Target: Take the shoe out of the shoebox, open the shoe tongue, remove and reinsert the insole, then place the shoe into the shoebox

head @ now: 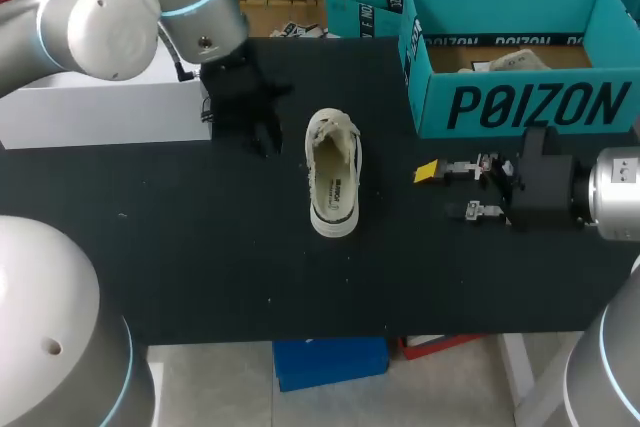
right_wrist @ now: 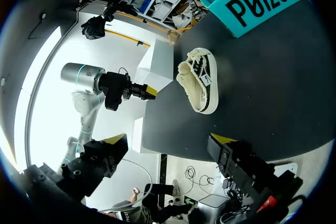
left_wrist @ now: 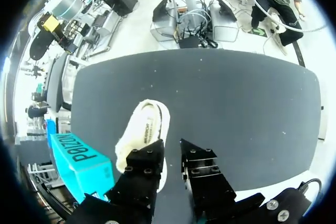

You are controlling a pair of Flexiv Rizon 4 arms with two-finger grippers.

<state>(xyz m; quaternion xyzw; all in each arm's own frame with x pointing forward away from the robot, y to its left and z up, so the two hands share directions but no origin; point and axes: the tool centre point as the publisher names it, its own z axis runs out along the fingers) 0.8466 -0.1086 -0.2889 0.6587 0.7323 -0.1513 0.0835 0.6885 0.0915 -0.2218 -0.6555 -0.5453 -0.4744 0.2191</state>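
- Left gripper point(left_wrist: 172, 155): fingers apart, nothing between them. The shoe point(left_wrist: 147, 129) stands upright just ahead of them, beside one finger.
- Right gripper point(right_wrist: 169, 140): spread wide and empty, with the shoe well ahead.
- Risk: pulling the tongue with the shoe unbraced could drag or tip it.
- Shoebox point(head: 520, 107), beside the right gripper: a careless swing might clip its wall.

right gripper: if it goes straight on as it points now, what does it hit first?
Most likely the shoe: the open right gripper points at its side, nothing between them. Height is unclear, so it might pass above.
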